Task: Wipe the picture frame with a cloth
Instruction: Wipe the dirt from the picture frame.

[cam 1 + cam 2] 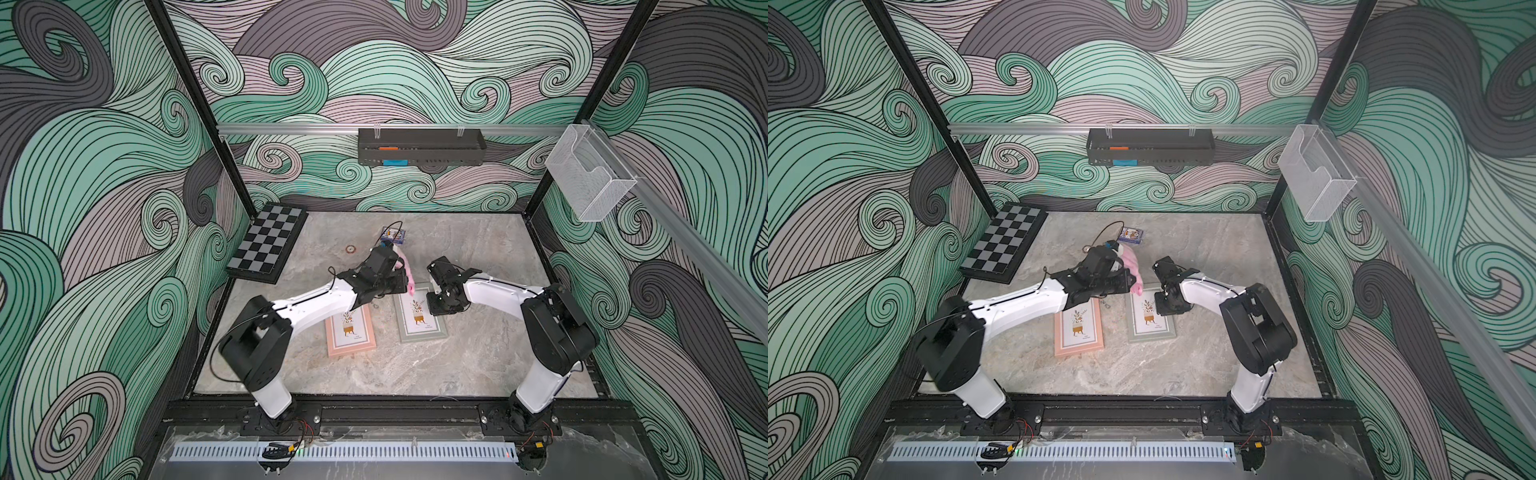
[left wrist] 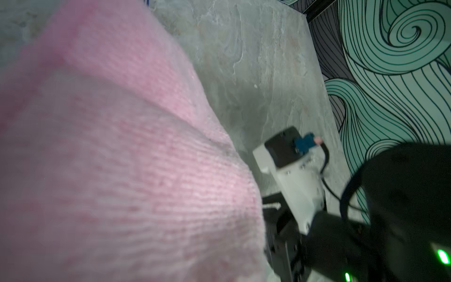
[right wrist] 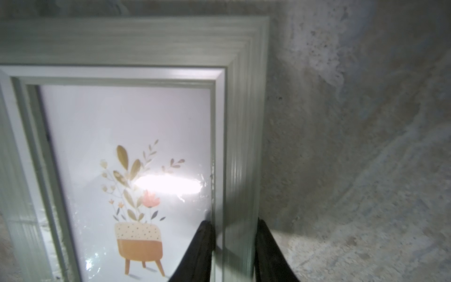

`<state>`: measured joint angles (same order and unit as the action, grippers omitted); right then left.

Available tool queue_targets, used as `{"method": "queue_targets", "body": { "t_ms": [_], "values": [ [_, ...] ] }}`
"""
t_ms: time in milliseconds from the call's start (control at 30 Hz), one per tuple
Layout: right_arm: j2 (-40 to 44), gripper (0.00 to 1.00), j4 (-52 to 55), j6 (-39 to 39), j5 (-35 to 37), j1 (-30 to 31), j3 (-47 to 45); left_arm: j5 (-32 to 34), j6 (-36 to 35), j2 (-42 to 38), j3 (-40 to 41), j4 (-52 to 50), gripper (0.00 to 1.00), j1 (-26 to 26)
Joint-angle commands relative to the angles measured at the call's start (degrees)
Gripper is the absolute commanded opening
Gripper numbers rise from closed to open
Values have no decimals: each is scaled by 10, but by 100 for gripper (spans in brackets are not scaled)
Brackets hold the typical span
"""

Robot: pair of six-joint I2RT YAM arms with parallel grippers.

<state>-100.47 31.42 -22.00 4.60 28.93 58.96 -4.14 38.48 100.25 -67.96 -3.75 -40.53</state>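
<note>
Two picture frames lie flat on the stone table in both top views: a grey-green picture frame (image 1: 422,330) (image 1: 1150,331) and a pink one (image 1: 351,334) to its left. My right gripper (image 1: 432,306) (image 3: 234,244) straddles the grey-green frame's right rail (image 3: 241,146). Its black fingers (image 3: 200,249) press on both sides of that rail. My left gripper (image 1: 404,282) is shut on the light-pink cloth (image 1: 404,269) (image 1: 1132,266) (image 2: 122,158). The bunched cloth hangs just over the grey-green frame's far left corner. It hides the left fingers in the left wrist view.
A chessboard (image 1: 266,241) lies flat at the far left of the table. A small card box (image 1: 392,235) and a ring (image 1: 350,249) lie behind the left gripper. A black tray (image 1: 419,145) hangs on the back rail and a clear bin (image 1: 590,174) on the right rail.
</note>
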Motion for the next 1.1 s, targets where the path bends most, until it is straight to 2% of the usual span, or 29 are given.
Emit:
{"method": "queue_targets", "body": {
  "t_ms": [0,133,333,500,633,900,967,1067],
  "values": [
    [-16,29,58,-2,21,-9,-23,-41,16,94,-56,37,0,16],
    [-27,29,58,4,15,-14,-14,-118,50,174,-84,109,0,11],
    [-32,29,51,6,-10,-18,-6,-156,85,234,-106,168,0,-3],
    [-40,28,41,2,-31,-19,-11,-183,101,275,-141,163,0,-18],
    [-39,28,41,3,-29,-19,-12,-120,80,244,-111,118,0,-23],
    [-26,28,41,5,-29,-20,-12,62,0,134,-34,-49,0,-18],
    [-25,28,41,5,-30,-20,-12,71,-7,129,-23,-54,0,-17],
    [-24,27,38,5,-31,-19,-13,41,-1,146,-30,-46,0,-18]
  ]
}}
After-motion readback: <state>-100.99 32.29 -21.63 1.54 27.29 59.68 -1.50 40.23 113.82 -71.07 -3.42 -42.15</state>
